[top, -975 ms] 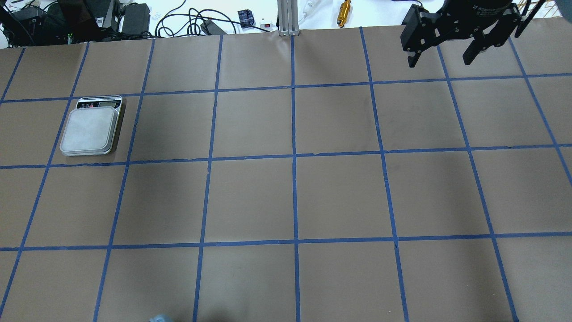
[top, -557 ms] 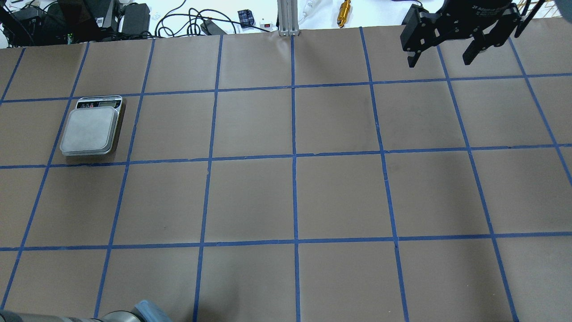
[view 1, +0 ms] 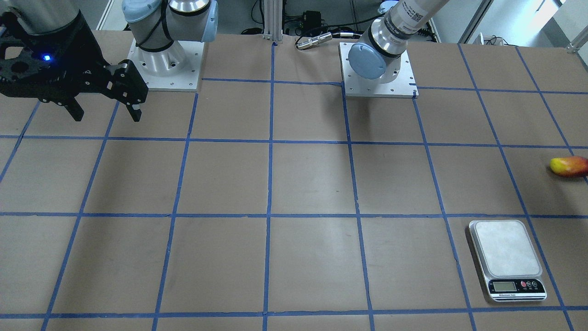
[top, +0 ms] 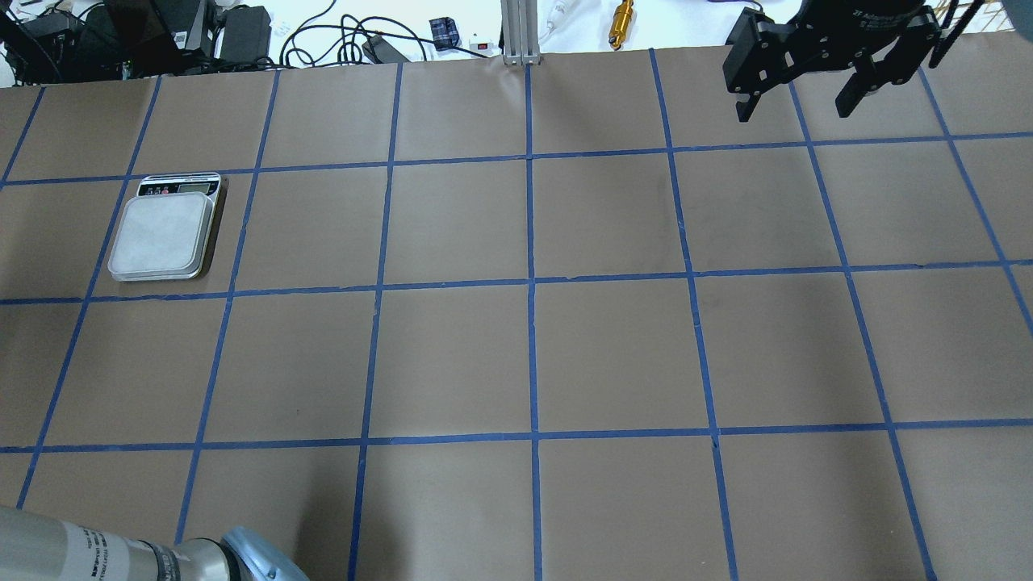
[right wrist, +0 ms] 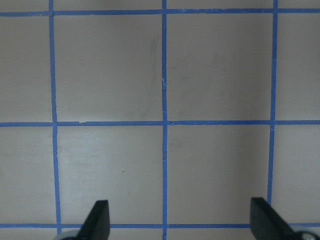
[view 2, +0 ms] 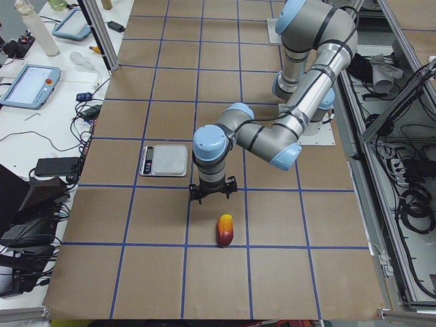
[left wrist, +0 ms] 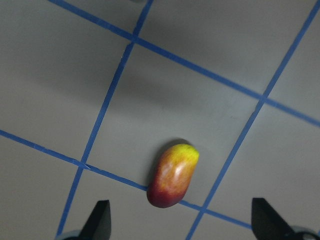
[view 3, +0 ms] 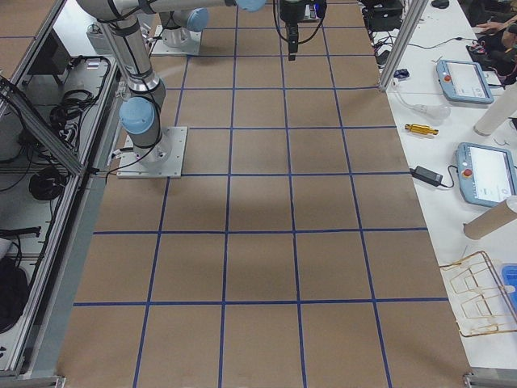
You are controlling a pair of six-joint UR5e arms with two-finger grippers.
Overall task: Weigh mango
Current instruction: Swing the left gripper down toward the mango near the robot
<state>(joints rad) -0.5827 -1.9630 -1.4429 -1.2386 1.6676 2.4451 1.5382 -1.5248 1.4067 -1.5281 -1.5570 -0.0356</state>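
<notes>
The mango (view 1: 568, 166), red-orange with a yellow end, lies on the brown table at my far left, off the overhead view. It also shows in the exterior left view (view 2: 225, 230) and the left wrist view (left wrist: 173, 175). The scale (top: 164, 236) with its silver platform stands empty a little way from it (view 1: 506, 255). My left gripper (view 2: 212, 197) hovers above the table just beside the mango. It is open, and its fingers (left wrist: 100, 222) frame the fruit from above. My right gripper (top: 793, 114) is open and empty, high at the far right (view 1: 107, 117).
Blue tape marks a grid on the brown paper. Both arm bases (view 1: 165, 69) (view 1: 379, 76) are bolted at the robot's side. Cables and gear (top: 242, 32) lie beyond the far edge. Tablets (view 3: 477, 81) sit on a side table.
My left arm has swung further into the bottom left corner of the overhead view. The right gripper and the scale have not moved.
</notes>
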